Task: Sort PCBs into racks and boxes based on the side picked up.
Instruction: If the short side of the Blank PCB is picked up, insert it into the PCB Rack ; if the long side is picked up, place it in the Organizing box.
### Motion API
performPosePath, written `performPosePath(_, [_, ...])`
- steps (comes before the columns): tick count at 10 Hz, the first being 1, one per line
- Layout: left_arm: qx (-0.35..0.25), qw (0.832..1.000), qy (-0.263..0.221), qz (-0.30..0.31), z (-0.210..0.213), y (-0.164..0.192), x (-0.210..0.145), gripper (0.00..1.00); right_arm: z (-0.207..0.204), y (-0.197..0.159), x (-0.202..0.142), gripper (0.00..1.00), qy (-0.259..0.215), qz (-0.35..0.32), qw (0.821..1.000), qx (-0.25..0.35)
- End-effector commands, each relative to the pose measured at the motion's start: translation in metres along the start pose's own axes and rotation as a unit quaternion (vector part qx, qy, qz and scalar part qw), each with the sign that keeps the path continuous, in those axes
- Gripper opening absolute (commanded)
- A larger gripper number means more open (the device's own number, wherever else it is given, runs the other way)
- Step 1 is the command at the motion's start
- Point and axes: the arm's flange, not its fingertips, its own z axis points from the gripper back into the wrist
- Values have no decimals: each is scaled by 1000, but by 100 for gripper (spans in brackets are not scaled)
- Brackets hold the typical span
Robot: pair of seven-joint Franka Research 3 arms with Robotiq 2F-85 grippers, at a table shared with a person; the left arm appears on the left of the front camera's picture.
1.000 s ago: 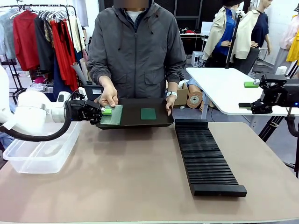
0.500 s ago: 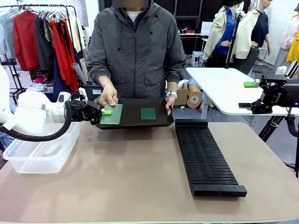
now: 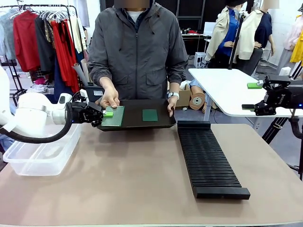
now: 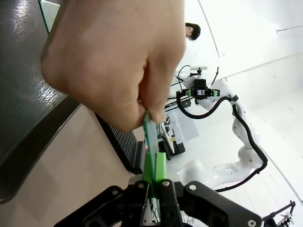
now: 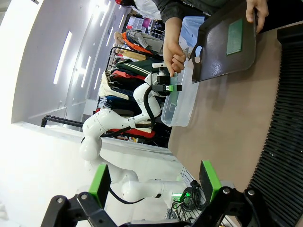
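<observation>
Worktop (image 3: 118, 179): left gripper (image 3: 105, 114) pinching green board (image 3: 115, 116) at tray (image 3: 133, 117) edge, person's hand (image 3: 110, 100) gripping same board; right gripper (image 3: 251, 97) spread.

The left pincer (image 3: 105, 113) was black with bright green pads; the PCB at its tips (image 3: 115, 117) was pale grey-green and dotted, the PCB beyond it (image 3: 150, 115) plain dark green, the tray (image 3: 137, 125) glossy black. The ribbed rack (image 3: 208, 161) was black; the tub (image 3: 33, 163) near the pincer, clear
</observation>
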Motion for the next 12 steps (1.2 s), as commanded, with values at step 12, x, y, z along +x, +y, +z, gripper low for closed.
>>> performPosePath(12, [-2,1000,-2,-8,0,-1,0,0,2,3,0,100,6,-1,1000,0])
